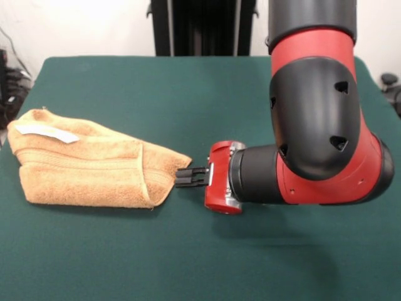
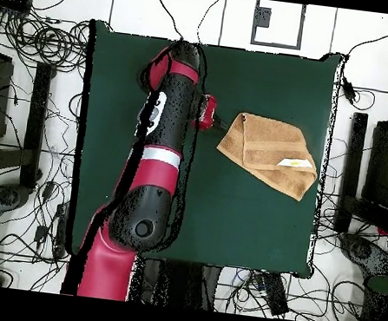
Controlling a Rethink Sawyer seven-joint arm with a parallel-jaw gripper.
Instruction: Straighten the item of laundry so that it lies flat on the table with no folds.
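I have the tool (image 1: 183, 178) lying sideways, low over the surface (image 1: 188, 94), its black fingers (image 1: 191, 177) drawn narrow and their tips right at the towel (image 1: 88, 166)'s pointed corner. From the front it looks as though they pinch the hem edge there, but I cannot tell for sure whether cloth is actually between them or just touching.

The towel sits folded over on itself, a top layer doubled across the lower one with a raised seam running down near the corner the tool faces. The white tag (image 1: 47, 132) lies on the upper layer, at the end of the towel farthest from the tool. In the overhead view the towel (image 2: 267, 153) rests close to one edge of the surface, with plenty of bare green on the tool's side of it.

That is why I judge the wrist is turned flat: a low, side-on approach lets the fingers take only the loose corner, so a pull away from the towel's bulk could open the fold.
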